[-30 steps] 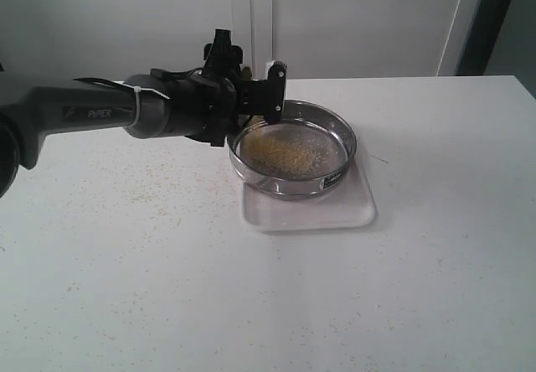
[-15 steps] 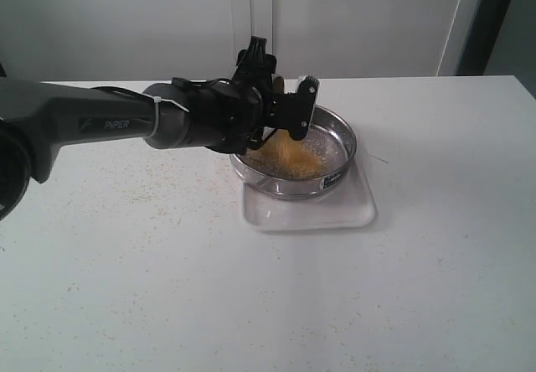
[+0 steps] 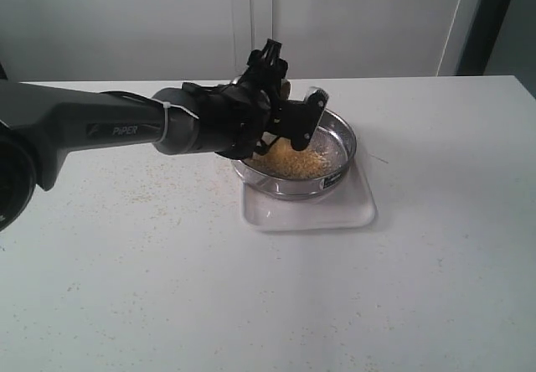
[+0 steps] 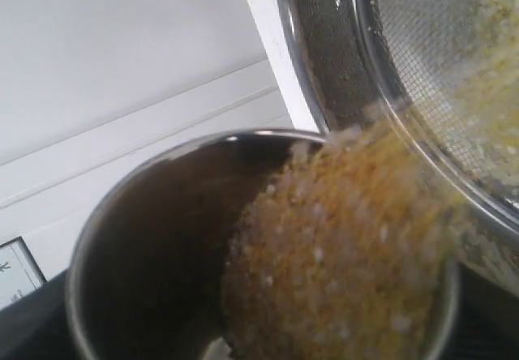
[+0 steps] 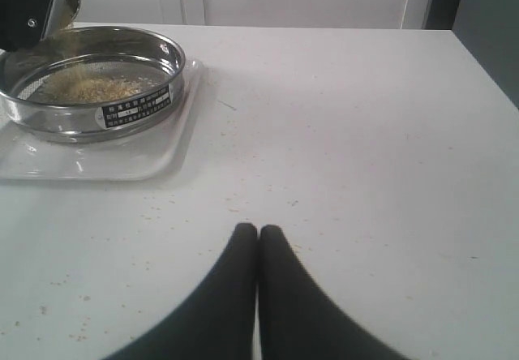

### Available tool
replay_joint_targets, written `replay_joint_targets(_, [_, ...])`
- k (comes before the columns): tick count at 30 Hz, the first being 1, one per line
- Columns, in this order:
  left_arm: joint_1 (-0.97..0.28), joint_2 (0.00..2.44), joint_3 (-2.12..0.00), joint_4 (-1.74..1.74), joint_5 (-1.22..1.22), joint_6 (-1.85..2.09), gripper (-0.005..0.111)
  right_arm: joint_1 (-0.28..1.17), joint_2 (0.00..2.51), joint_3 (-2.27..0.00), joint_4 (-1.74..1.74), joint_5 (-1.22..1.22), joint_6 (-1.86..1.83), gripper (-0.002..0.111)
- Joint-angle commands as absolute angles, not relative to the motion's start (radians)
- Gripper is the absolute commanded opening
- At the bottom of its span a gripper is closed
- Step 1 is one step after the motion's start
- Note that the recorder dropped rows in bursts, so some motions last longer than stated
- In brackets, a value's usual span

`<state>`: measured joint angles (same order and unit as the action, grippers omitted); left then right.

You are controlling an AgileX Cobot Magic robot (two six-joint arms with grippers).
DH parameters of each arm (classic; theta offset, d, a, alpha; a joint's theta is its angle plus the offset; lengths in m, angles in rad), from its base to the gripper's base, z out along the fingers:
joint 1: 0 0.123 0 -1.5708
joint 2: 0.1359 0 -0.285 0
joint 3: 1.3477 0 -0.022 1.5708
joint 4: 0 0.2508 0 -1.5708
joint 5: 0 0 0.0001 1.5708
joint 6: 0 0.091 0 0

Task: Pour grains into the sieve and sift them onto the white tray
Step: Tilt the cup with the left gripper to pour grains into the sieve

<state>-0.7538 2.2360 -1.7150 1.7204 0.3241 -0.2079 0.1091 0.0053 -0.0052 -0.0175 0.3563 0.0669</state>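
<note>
- Grains (image 4: 340,255) are sliding out of a steel cup (image 4: 154,238) and over the rim of the sieve (image 3: 285,186), and a golden heap is building on the mesh inside the sieve.
- Clamped on the cup, the left tool (image 3: 289,129) is holding it tilted just above the sieve's rim, on the side nearest the left arm.
- Under the sieve, the white tray (image 3: 301,214) is lying flat, its edge showing past the sieve's front and right wall.
- To pour well, I judge the cup's lip should be staying low and inside the sieve's rim, so no grains are bouncing over the wall.
- The tilt should be growing slowly, so the clump left in the cup is not dropping all at once. Aiming nearer the sieve's middle should help, since the heap is sitting toward the pouring side.
- Well apart from the sieve, the right tool (image 5: 258,230) is hovering well above the worktop (image 3: 167,288), pinched together with fingertips touching and holding nothing.
- Specks (image 5: 235,208) are lying scattered on the worktop around the sieve.
- Nothing is standing between the cup and the sieve. The likeliest trouble, I judge, is the cup or a tool finger knocking the sieve's rim and shifting the sieve on the tray.
</note>
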Motion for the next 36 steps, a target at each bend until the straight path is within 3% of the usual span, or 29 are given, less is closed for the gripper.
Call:
replay_joint_targets(1, [-0.760, 2.223, -1.722, 1.744, 0.359, -0.201, 0.000, 0.098, 0.000, 0.000, -0.019, 0.341, 0.065, 0.000])
replay_joint_targets(36, [-0.800, 2.223, -1.722, 1.744, 0.469, 0.269, 0.000, 0.098, 0.000, 0.000, -0.017, 0.341, 0.065, 0.000])
